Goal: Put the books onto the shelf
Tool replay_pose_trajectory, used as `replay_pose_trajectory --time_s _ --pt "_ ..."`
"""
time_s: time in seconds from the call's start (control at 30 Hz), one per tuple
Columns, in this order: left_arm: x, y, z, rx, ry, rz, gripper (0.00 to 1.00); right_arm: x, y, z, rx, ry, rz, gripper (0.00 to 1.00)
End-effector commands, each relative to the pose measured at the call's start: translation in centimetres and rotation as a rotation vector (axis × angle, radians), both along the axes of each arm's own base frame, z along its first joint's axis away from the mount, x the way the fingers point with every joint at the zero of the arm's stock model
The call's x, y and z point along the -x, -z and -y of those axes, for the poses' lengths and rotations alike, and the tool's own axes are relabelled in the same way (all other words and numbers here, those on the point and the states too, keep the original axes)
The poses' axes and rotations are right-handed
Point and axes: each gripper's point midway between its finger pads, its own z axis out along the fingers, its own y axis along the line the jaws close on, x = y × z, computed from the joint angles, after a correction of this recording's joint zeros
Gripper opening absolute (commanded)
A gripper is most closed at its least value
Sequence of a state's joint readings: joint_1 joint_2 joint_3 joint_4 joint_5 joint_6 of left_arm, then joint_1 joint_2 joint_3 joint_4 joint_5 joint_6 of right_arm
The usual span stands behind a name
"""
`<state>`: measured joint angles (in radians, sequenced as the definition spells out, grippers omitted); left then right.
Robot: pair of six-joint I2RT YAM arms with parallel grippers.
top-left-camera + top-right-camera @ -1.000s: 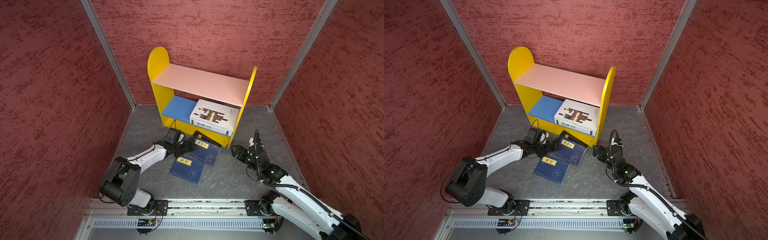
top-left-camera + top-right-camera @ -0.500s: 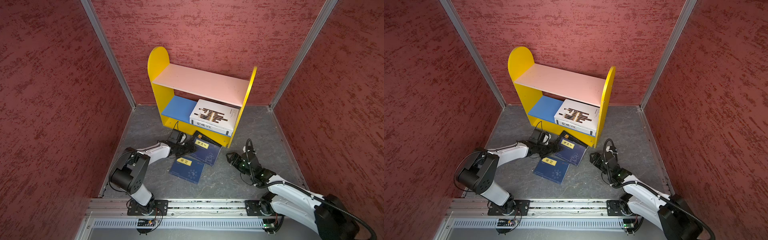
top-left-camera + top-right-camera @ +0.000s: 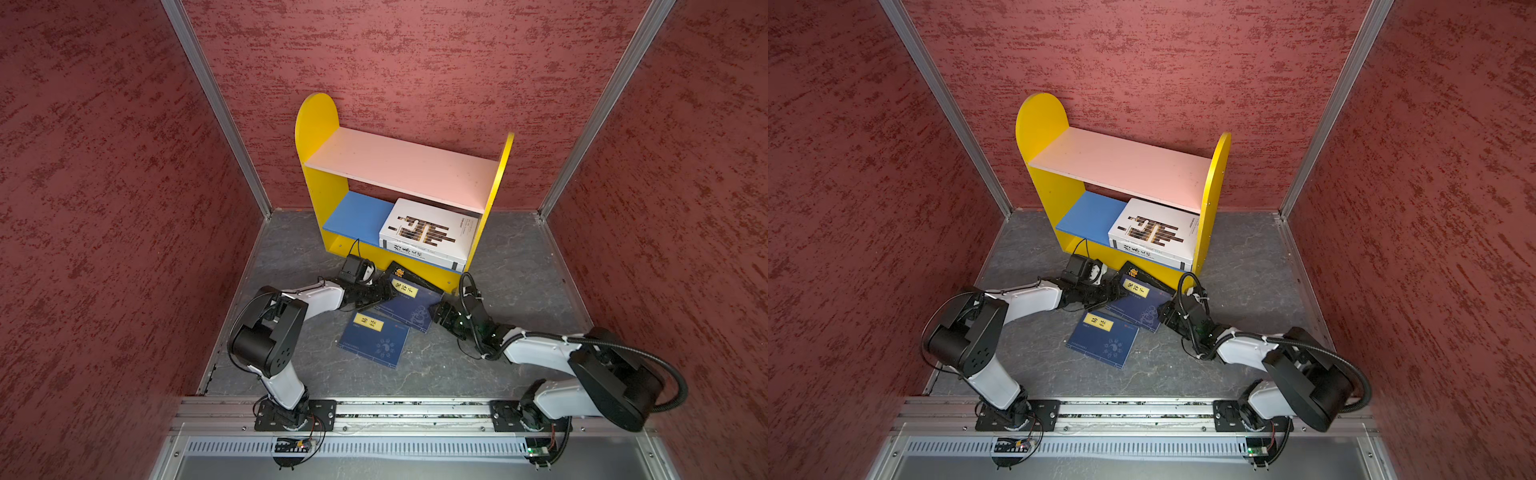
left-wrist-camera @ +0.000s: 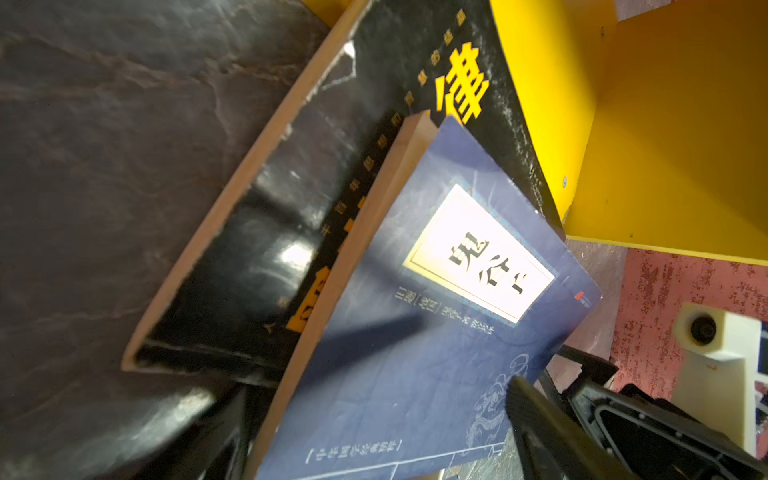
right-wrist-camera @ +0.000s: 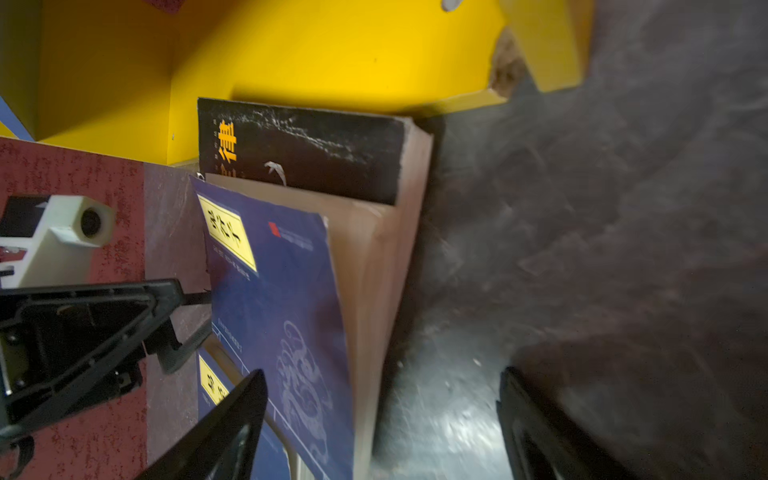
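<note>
鬼谷子 on navy book point(image 4: 395, 395) label point(image 4: 478, 253)

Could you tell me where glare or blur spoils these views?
Left wrist view: glare spot on the black book, and the navy book's label washes out white. Right wrist view: the floor is smeared, with a bright sheen. Both top views: sharp, evenly lit.

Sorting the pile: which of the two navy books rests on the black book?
The navy book nearer the shelf; the other navy book lies on the floor instead.
</note>
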<state>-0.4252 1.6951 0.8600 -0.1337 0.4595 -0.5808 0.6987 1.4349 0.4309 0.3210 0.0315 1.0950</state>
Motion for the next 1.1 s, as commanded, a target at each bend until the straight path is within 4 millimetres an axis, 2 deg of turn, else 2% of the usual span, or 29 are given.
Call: replay_pose_trajectory --time_s 0.0,0.13,0.33,0.37,0.63,0.73,0.87,1.07 --pt "0.3 0.5 0.2 0.001 0.037 -0.02 0.9 -0.8 -0.5 -2.3 -0.08 -0.041 0.013 0.79" --pt "0.6 0.2 1.2 0.038 0.1 -0.031 0.84 -1.2 -0.6 -2.9 -0.067 -0.058 0.007 0.73" --pt "1.4 -0.6 2.2 0.078 0.178 -0.039 0.76 -0.7 -2.1 -2.4 -0.106 -0.047 0.033 0.64" --pt "1.5 -0.8 2.3 0.086 0.185 -0.039 0.76 -0.8 -3.5 -2.5 -0.135 -0.046 0.064 0.63" --pt "1.8 -2.4 3.1 0.142 0.219 -0.043 0.76 0.0 -7.0 -2.5 -0.221 -0.059 0.114 0.53" --pt "1.7 -3.5 3.4 0.172 0.226 -0.032 0.76 0.3 -7.3 -2.2 -0.213 -0.063 0.113 0.5" --pt "1.5 -4.8 3.8 0.216 0.227 -0.023 0.69 0.6 -7.5 -1.9 -0.218 -0.059 0.11 0.44" --pt "1.2 -6.0 3.8 0.244 0.206 -0.013 0.67 0.5 -8.3 -1.9 -0.236 -0.056 0.127 0.26"
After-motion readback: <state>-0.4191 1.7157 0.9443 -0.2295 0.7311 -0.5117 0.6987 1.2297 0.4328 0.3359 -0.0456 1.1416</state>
